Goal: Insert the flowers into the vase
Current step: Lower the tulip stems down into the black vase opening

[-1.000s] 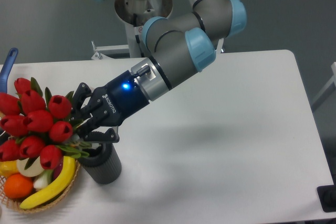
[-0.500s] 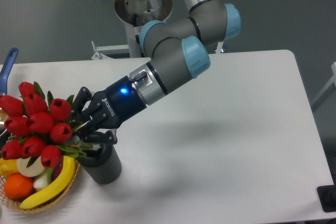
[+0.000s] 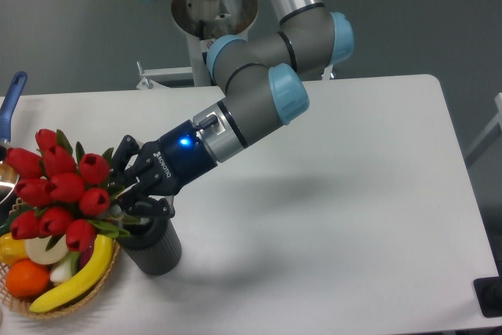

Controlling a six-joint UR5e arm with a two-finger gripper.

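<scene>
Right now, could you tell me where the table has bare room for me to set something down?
The whole right half of the table is bare, from the arm to the right edge, and so is the front strip right of the vase. The left end is crowded: flowers, gripper, vase and fruit basket.

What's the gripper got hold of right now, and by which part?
The gripper holds the flowers by the green stems just below the red buds, directly above the vase. The stem ends are hidden behind the fingers.

Arm angled down-left, gripper (image 3: 128,191) fingers clamped (blue wrist light on).
</scene>
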